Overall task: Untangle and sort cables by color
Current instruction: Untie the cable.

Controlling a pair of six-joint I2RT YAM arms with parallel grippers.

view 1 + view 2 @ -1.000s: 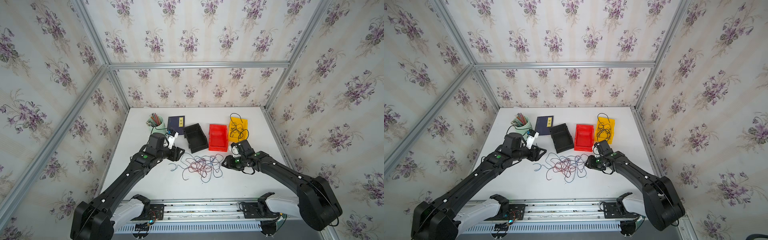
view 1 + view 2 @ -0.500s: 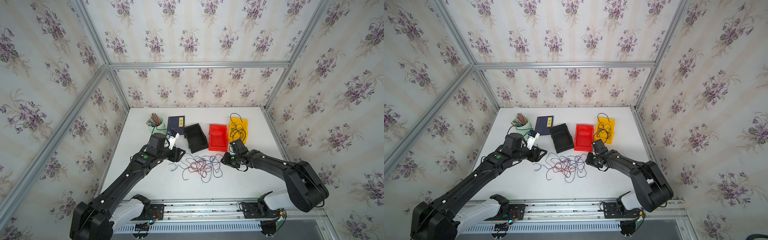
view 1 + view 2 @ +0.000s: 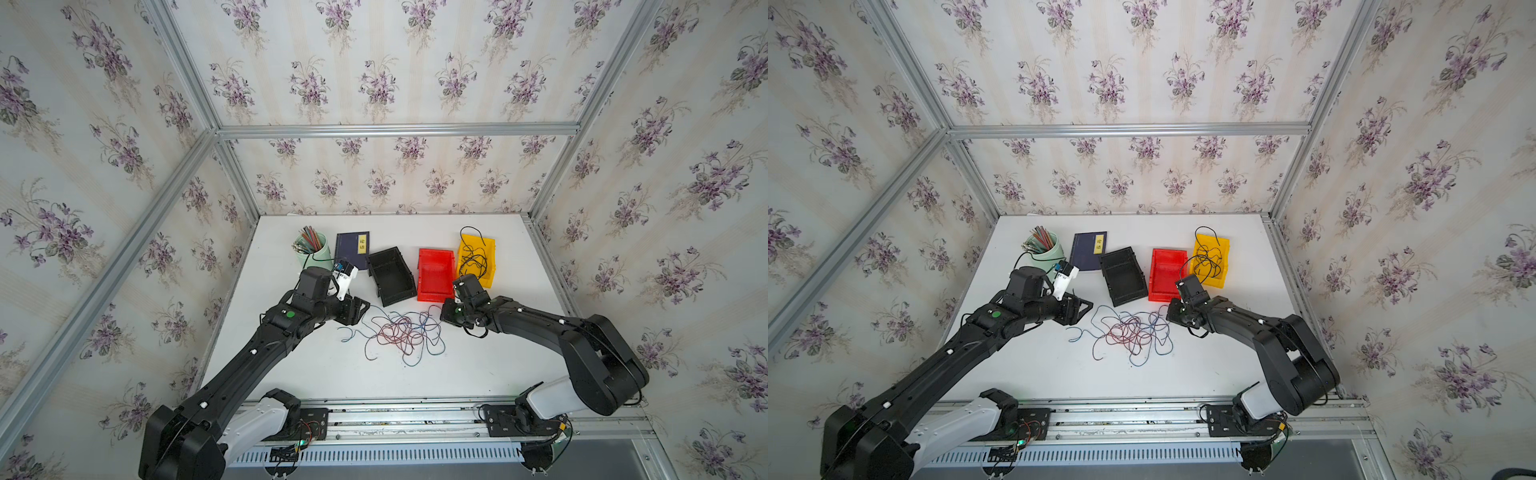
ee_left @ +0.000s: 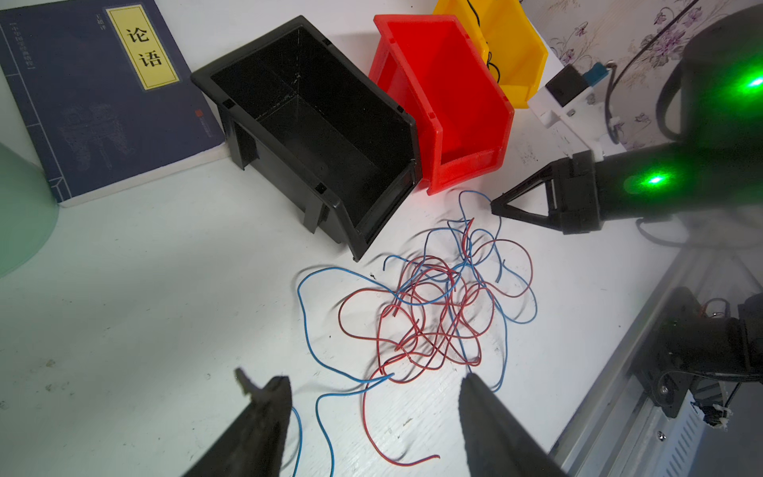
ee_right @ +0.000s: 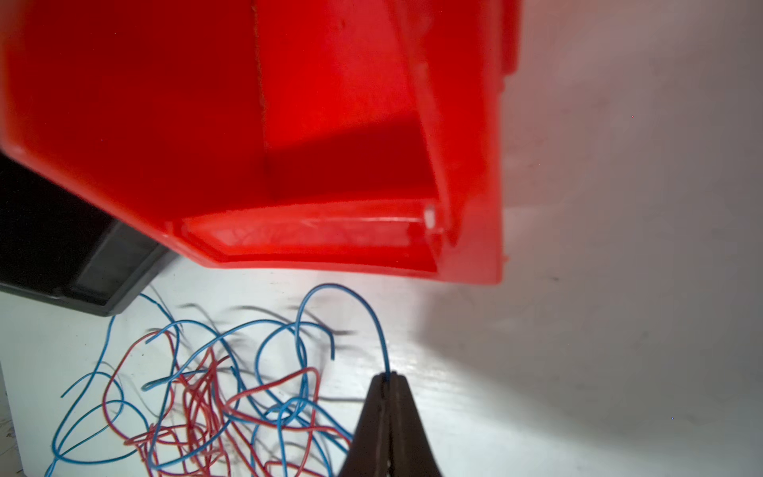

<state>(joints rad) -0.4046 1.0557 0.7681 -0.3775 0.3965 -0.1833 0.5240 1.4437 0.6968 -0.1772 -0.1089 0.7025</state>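
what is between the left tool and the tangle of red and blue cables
Nothing visible. The left tool hangs open at the edge of the cables, with loose blue and red ends showing between its jaws. The right tool is shut on a blue cable at the opposite side.

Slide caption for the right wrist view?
Right gripper shut on a blue cable in front of the red bin.

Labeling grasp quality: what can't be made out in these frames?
- Right wrist view: end of the blue cable, hidden inside the shut right gripper.
- Both top views: strand count in the tangle, too small and overlapped.
- Left wrist view: yellow bin interior, cut off by the top edge and red bin.
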